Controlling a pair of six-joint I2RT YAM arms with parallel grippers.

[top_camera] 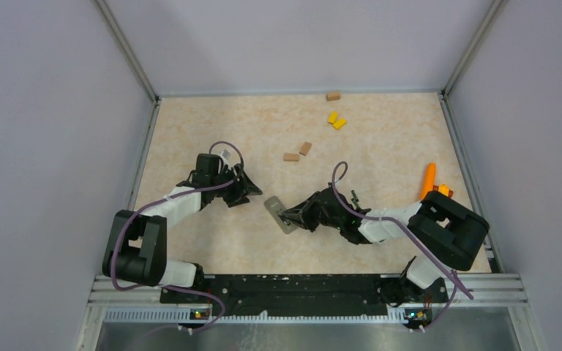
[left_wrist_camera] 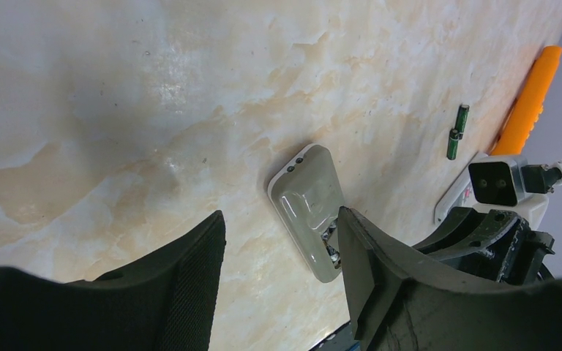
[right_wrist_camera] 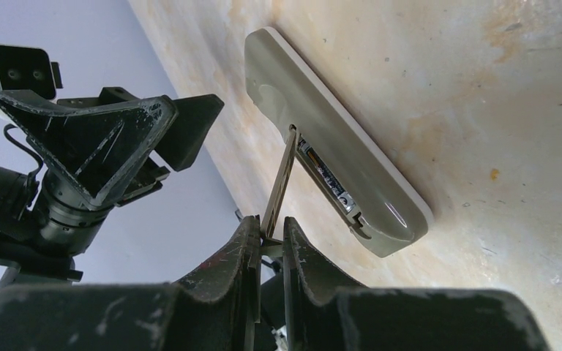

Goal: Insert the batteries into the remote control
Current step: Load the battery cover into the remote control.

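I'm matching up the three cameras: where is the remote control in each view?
Top external: remote control at centre, at the right end effector.
Left wrist: remote control just right of centre.
Right wrist: remote control upper centre, battery cover pinched by the right end effector.
Shared landmark: beige marbled tabletop.

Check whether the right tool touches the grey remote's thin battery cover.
Touching. The right wrist view shows the right tool pinching the thin grey battery cover between both fingers.
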